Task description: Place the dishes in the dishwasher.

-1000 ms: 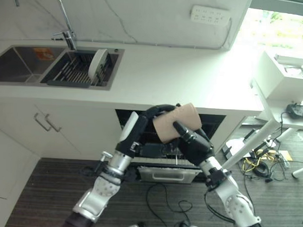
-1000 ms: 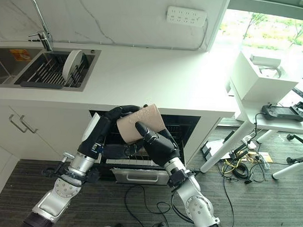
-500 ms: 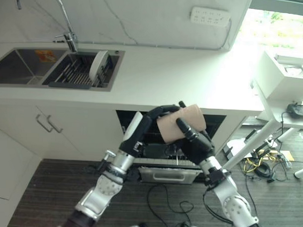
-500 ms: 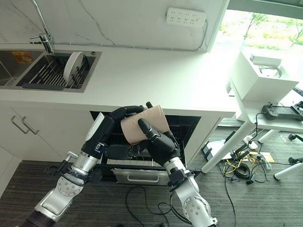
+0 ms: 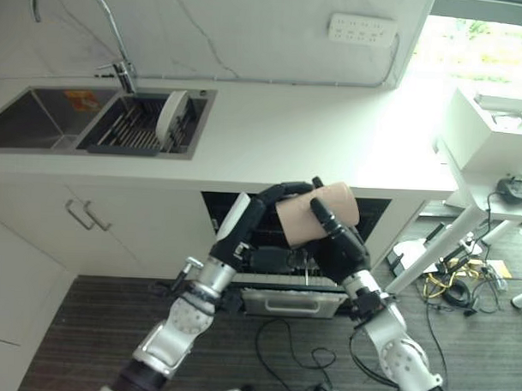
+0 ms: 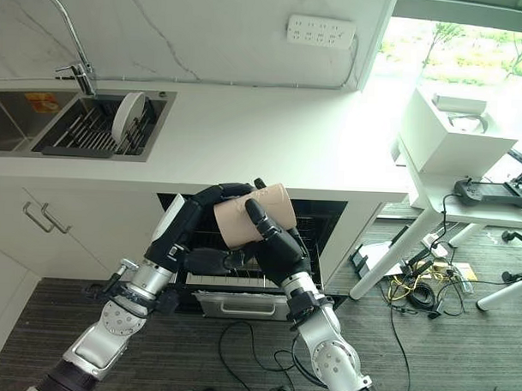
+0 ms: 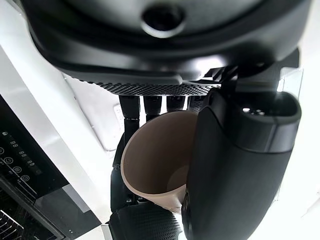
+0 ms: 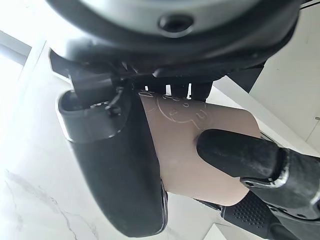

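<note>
Both hands grip one beige cup (image 5: pixel 317 212) in front of the open dishwasher (image 5: pixel 376 210): my left hand (image 5: pixel 274 202) curls over its rim end, my right hand (image 6: pixel 272 239) wraps its side, thumb across it. They hide the rack below; one plate (image 5: pixel 169 112) stands in the sink (image 5: pixel 40 141).

A: Head pair looks steeply down from above; both eyes share the counter (image 5: pixel 332 138), sink (image 5: pixel 41 119) and open dishwasher (image 6: pixel 311 223).
B: Wrist cams?
A: Each looks along its own hand from very close; both share the cup (image 7: pixel 160 155). Backgrounds: the left shows the dishwasher's control panel and rack, the right probably wall.
</note>
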